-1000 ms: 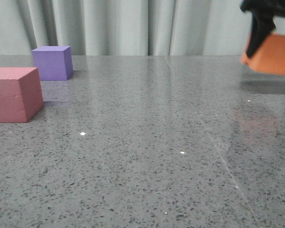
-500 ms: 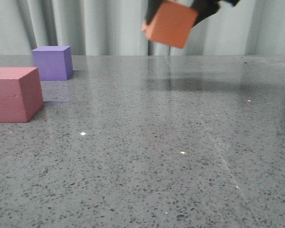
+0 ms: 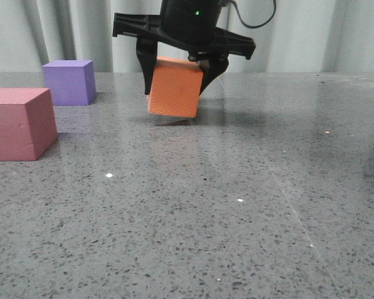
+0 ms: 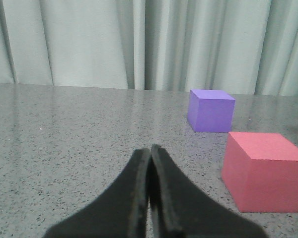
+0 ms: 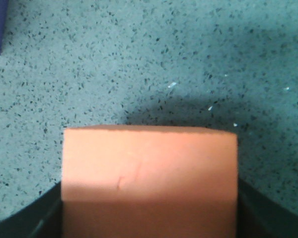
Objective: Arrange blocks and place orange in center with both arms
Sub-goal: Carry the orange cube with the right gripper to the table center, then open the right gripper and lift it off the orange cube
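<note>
Nearest in the front view lies the bare stretch of the speckled grey table, glossy enough to carry faint reflections and a few bright specks. Further in, at the left edge, the pink-red cube rests flat on the table, and behind it, a little to its right and apart from it, stands the purple cube. Near the middle of the view, about level with the purple cube in depth and well to its right, the right gripper comes down from above with a small green light on its dark body and a black cable looping off behind; its fingers pinch the orange cube from two sides. The orange cube is tilted, its lower edge close above the table with a dark shadow beneath it; whether a corner touches cannot be told. The right wrist view shows the same cube filling the space between the fingers, over the table. The left gripper shows only in its own wrist view, its fingers pressed together with nothing between them, the pink-red cube and purple cube beyond it. Pale pleated curtains close the back.
</note>
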`<action>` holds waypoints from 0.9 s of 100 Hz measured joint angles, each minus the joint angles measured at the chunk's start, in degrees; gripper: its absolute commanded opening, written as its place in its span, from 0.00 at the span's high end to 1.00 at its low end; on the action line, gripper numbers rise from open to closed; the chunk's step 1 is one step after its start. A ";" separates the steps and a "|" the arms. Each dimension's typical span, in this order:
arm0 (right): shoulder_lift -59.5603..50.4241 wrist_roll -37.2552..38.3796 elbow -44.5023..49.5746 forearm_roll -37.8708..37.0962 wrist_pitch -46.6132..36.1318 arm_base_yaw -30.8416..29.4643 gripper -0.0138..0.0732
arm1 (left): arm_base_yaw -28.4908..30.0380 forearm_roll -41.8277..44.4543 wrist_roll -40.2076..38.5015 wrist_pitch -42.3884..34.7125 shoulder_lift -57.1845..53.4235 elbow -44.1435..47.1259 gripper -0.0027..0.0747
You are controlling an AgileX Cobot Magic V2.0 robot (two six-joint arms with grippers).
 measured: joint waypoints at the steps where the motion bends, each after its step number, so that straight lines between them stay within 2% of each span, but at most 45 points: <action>1: 0.12 0.01 0.00 0.00 0.10 0.00 0.70 | 0.00 0.00 0.00 0.00 0.00 0.00 0.98; 11: 0.94 0.15 0.00 -0.28 0.66 0.00 0.68 | 0.00 0.00 0.00 0.00 0.00 0.00 0.98; 21: 1.31 0.15 -0.37 -0.28 1.02 0.00 0.56 | 0.00 0.00 0.00 0.00 0.00 0.00 0.98; 42: 1.54 0.15 -0.40 0.41 1.11 0.00 0.07 | 0.00 0.00 0.00 0.00 0.00 0.00 0.98; 49: 1.98 0.24 -0.40 0.55 1.11 0.00 0.10 | 0.00 0.00 0.00 0.00 0.00 0.00 0.98; 67: 2.21 0.24 -1.14 1.05 1.24 0.00 0.10 | 0.00 0.00 0.00 0.00 0.00 0.00 0.98; 90: 1.12 -1.54 -6.45 1.05 2.89 0.00 0.10 | 0.00 0.00 0.00 0.00 0.00 0.00 0.98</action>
